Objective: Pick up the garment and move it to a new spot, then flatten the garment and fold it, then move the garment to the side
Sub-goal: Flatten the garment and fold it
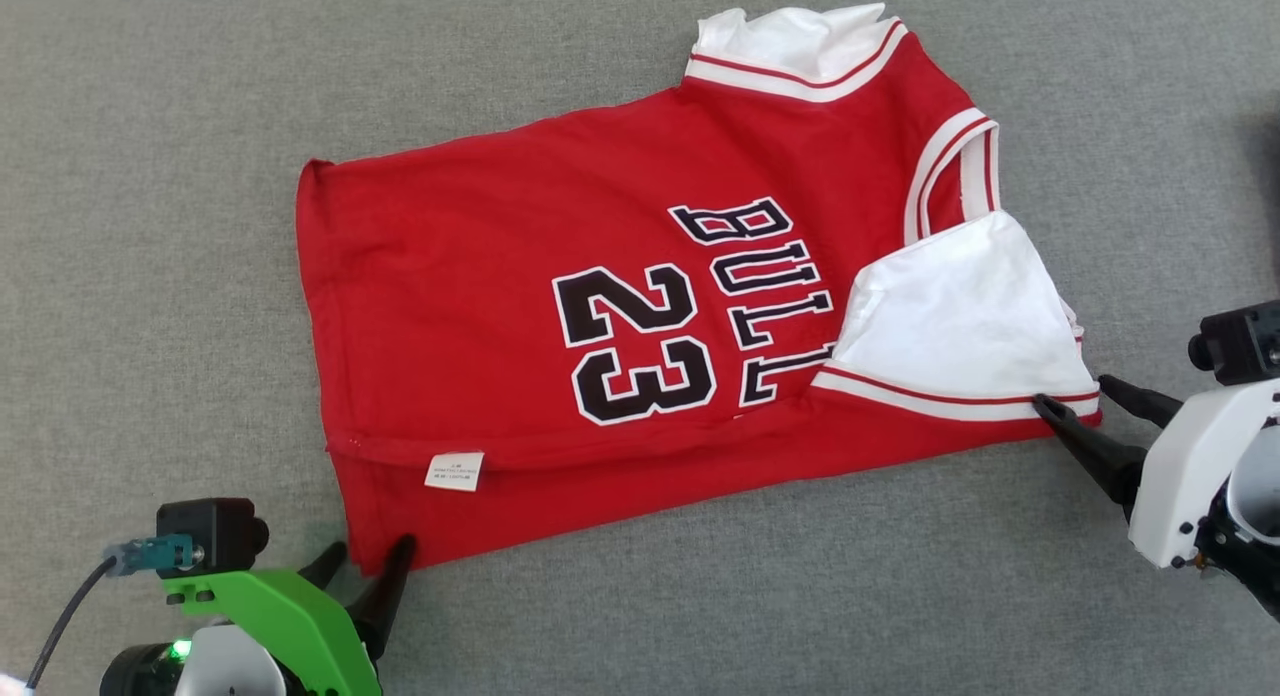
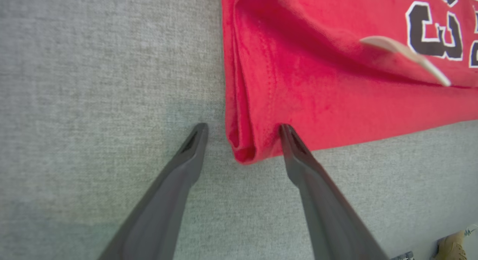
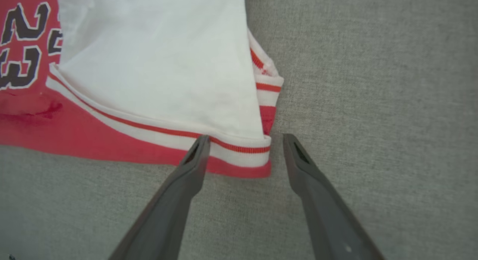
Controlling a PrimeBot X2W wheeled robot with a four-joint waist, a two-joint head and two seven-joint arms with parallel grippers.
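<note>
The garment (image 1: 480,306) is a red jersey with white trim and black "23" lettering, lying folded on the grey cloth surface. My left gripper (image 1: 370,548) is open at its near left corner. In the left wrist view that red hem corner (image 2: 246,148) lies between the spread fingers of the left gripper (image 2: 242,126), released. My right gripper (image 1: 1072,391) is open at the near right corner, by the folded-over white sleeve. In the right wrist view the right gripper (image 3: 245,136) straddles the striped edge of the garment (image 3: 231,151) without pinching it.
Grey fabric surface (image 1: 150,226) stretches all around the jersey, with room on the left and along the near edge. A white care label (image 1: 454,470) sticks out of the lower fold. A tan shoe (image 2: 452,245) shows beyond the surface's edge.
</note>
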